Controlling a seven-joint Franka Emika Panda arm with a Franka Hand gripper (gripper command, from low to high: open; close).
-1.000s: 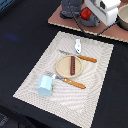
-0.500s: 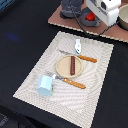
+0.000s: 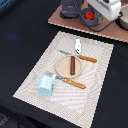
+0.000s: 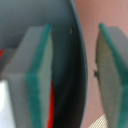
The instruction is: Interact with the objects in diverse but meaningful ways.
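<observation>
fig: my gripper (image 4: 75, 75), jaws apart, straddles the rim of a grey pot (image 4: 60, 60); one pad inside, one outside, nothing clamped. vs 1 s ago, arm has moved up and aside and the tomato has shifted, so prob. drawing away. red tomato (image 3: 88, 15) sits in the pot. sausage (image 3: 73, 63) on plate, blue cup (image 3: 45, 86) and shaker (image 3: 77, 47) on the mat, well apart. no obstruction.

Pot wall between the pads

The curved grey metal pot wall (image 4: 75, 75) stands between the two green-edged finger pads (image 4: 37, 80), open pink board beyond.
</observation>
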